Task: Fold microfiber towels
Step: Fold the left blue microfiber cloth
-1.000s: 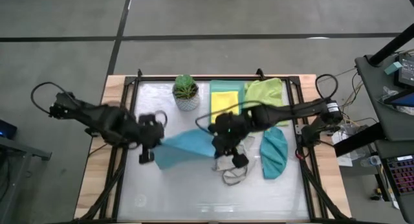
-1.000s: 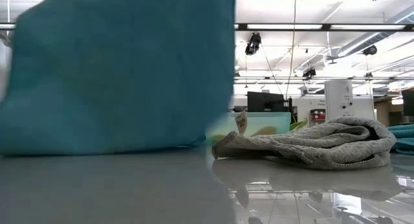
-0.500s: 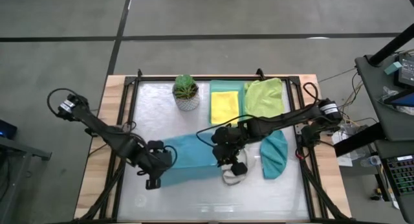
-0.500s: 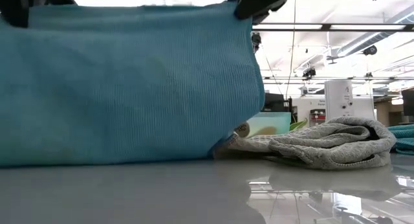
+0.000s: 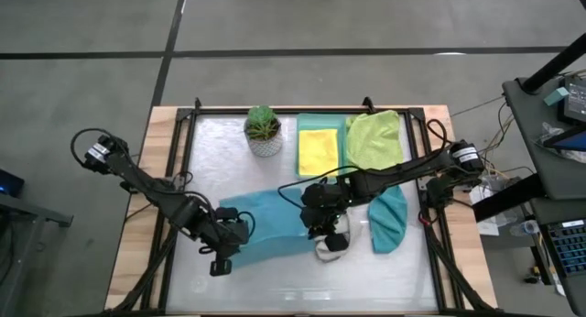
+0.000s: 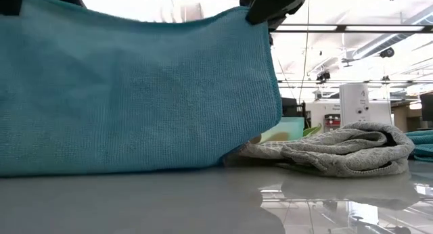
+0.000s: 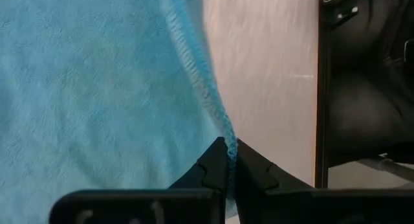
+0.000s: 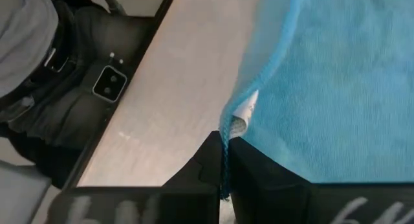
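A light blue towel [image 5: 270,227] is stretched between my two grippers, and in the low view it hangs as a sheet [image 6: 135,92] with its lower edge on the table. My left gripper [image 5: 222,255] is shut on the towel's left upper corner, toward the table's near left. My right gripper [image 5: 320,222] is shut on the other upper corner, near the table's middle. A crumpled pale grey towel [image 5: 331,245] lies just beside the right gripper, on the near side, and shows in the low view as a heap [image 6: 338,149]. A teal towel [image 5: 389,218] lies to the right. My left gripper pinches the towel's stitched edge [image 7: 220,123] at a corner between its two fingertips, coming slanting down from the table's left. The towel hangs below it. My right gripper pinches the hemmed corner [image 8: 228,130], beside a small white label, slanting down from the right. The top edge runs nearly straight between the two holds, and the lower edge rests on the table.
A yellow towel [image 5: 318,152] lies on a mint-green tray [image 5: 320,123] at the back, with a lime green towel [image 5: 375,138] to its right. A small potted plant [image 5: 264,131] stands at the back left. A black frame [image 5: 174,170] rims the table.
Both grippers have sunk, and the left one has also swung toward the table's near edge. The light blue towel has come down with them. Its lower edge now lies on the table, and the sheet stands spread between the two corners.
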`<state>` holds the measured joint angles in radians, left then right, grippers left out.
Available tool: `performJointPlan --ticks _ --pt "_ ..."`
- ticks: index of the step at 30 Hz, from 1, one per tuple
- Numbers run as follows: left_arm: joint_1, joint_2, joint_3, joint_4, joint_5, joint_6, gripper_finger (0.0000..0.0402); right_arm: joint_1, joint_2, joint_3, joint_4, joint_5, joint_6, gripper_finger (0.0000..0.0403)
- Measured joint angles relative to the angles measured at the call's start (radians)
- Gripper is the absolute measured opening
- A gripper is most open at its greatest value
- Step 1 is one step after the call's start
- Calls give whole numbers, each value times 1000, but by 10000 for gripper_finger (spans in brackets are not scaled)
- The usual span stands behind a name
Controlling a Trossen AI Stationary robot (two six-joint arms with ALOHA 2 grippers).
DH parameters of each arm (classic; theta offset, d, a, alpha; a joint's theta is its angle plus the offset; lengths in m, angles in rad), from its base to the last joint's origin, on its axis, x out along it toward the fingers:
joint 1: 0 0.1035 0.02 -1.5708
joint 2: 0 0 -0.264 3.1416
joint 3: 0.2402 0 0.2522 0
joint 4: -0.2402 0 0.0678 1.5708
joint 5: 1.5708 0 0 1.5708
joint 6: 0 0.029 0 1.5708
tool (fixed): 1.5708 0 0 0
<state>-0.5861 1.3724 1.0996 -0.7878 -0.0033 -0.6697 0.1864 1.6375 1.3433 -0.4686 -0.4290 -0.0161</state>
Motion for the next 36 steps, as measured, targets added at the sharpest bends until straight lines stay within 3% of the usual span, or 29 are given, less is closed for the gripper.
performJointPlan --ticks 8,13,16,20,25,32,36 --pt "0 0 -100 150 -25 3 0 -1 1 -124 294 2 -53 8" --pt "0 1 -159 245 -29 -25 0 -1 1 -155 325 2 -64 8" --pt "0 1 -172 218 -44 -29 0 -1 1 -159 327 22 -85 8" --pt "2 1 -172 124 -126 -30 0 -8 1 -170 325 131 -127 8" --pt "6 -2 -174 55 -150 -30 0 -41 1 -195 331 223 -139 8" --pt "10 -2 -195 45 -206 -42 0 -85 1 -259 418 193 -109 8" --pt "8 -2 -217 135 -106 -57 0 -84 1 -274 419 14 -80 8"
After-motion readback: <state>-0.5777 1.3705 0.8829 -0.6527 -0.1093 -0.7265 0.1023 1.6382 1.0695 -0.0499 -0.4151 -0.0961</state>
